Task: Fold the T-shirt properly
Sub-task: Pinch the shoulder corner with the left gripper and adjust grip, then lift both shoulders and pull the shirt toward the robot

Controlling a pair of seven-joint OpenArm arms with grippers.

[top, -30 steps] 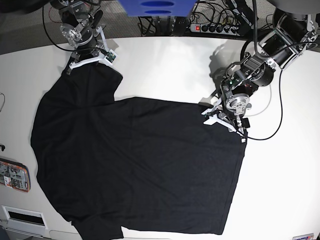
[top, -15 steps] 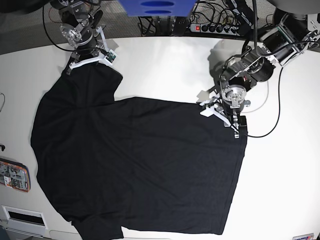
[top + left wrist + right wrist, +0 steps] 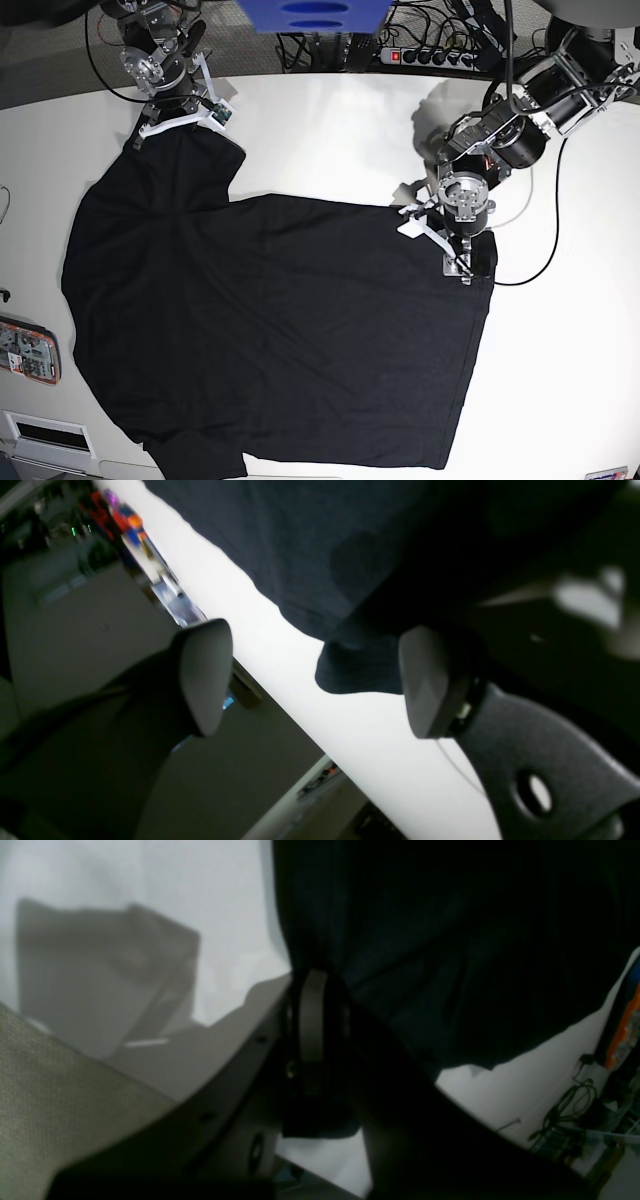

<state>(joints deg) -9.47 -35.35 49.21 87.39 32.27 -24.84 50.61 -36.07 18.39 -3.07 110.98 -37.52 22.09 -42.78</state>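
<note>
**A:** Where is the shirt?

**B:** The T-shirt (image 3: 270, 330) lies spread across the white table (image 3: 330, 140), dark and matte, mostly flat; it covers the middle and the near part of the tabletop, and its lower hem lies toward the base view's right; one sleeve runs up toward the far corner on the base view's left, where faint creases fan out from the pinch

**A:** And your hands?

**B:** My right gripper (image 3: 180, 122) is at that far sleeve; in my right wrist view the jaws are pressed together with black cloth (image 3: 450, 965) coming out from between them, so I am clamped on the T-shirt there; my left gripper (image 3: 447, 245) sits over the shirt's far corner on the base view's right; in my left wrist view the two pads (image 3: 205, 675) stand wide apart, with a rounded corner of the fabric (image 3: 360, 665) lying on the table between them, close to the pad on that view's right; whether it touches that pad I cannot tell; nothing is held in that hand

**A:** What else is around?

**B:** A power strip (image 3: 430, 55) with a red switch lies beyond the far edge among cables; a blue object (image 3: 310, 15) hangs at the top of the base view; a small colourful item (image 3: 28, 350) lies at the table's left edge; a black cable (image 3: 545, 240) loops from my left arm across the bare table beside the shirt
</note>
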